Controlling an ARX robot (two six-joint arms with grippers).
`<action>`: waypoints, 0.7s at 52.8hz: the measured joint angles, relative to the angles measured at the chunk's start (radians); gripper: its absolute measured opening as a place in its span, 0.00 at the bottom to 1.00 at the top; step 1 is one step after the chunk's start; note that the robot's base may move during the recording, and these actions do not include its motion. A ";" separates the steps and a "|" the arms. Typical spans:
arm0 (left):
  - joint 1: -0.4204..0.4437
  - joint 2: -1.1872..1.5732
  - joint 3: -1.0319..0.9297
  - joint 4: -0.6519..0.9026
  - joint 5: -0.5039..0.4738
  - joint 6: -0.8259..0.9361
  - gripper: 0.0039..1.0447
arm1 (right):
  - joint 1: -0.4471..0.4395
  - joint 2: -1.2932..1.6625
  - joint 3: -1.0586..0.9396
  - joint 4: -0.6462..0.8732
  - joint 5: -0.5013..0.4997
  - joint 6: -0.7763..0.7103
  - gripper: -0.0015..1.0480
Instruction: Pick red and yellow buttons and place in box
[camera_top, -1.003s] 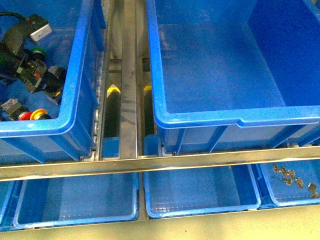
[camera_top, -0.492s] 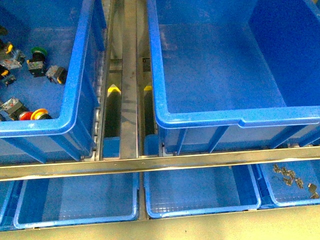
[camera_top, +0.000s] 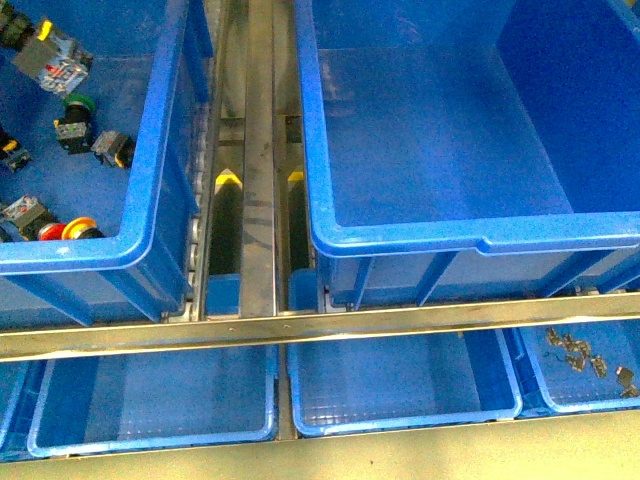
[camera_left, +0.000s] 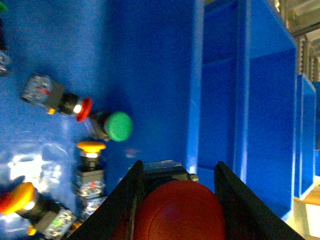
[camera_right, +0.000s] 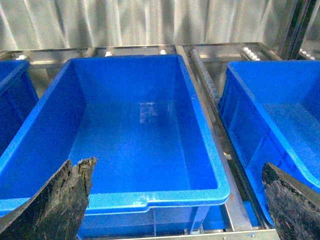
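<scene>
Shallow trays: small blue trays (camera_top: 150, 395) lie nearest in the front view, under a metal rail (camera_top: 320, 325). The one on the right holds a few small metal clips (camera_top: 585, 360).
Box: the big deep blue box (camera_top: 470, 240) stands just behind the rail, on the right side.
Right gripper: the right gripper (camera_right: 177, 167) is held back from the box. Its fingers (camera_right: 60, 200) are spread wide apart and hold nothing.
Left crate: a second deep blue crate (camera_top: 100, 250) stands left of the box, with a metal track (camera_top: 255, 150) between the two.
Loose switches: several lie apart on the floor of the left crate. A yellow-capped button (camera_top: 80, 228) is close to the near wall, and a green-capped switch (camera_top: 75, 102) lies farther back.
Left gripper: the left gripper (camera_left: 177, 172) is over the far part of the left crate. Its two dark fingers (camera_left: 125, 200) are closed against both sides of a red button (camera_left: 177, 212), whose round cap faces the wrist camera.
Red button: it is in the left gripper's grasp, over the left crate and well apart from the box.
</scene>
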 joint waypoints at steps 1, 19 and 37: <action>-0.016 -0.008 -0.014 0.008 0.009 -0.020 0.32 | 0.000 0.000 0.000 0.000 0.000 0.000 0.94; -0.277 -0.079 -0.133 0.125 -0.045 -0.301 0.32 | 0.000 0.000 0.000 0.000 0.000 0.000 0.94; -0.493 -0.070 -0.092 0.194 -0.153 -0.461 0.32 | 0.000 0.000 0.000 0.000 0.000 0.000 0.94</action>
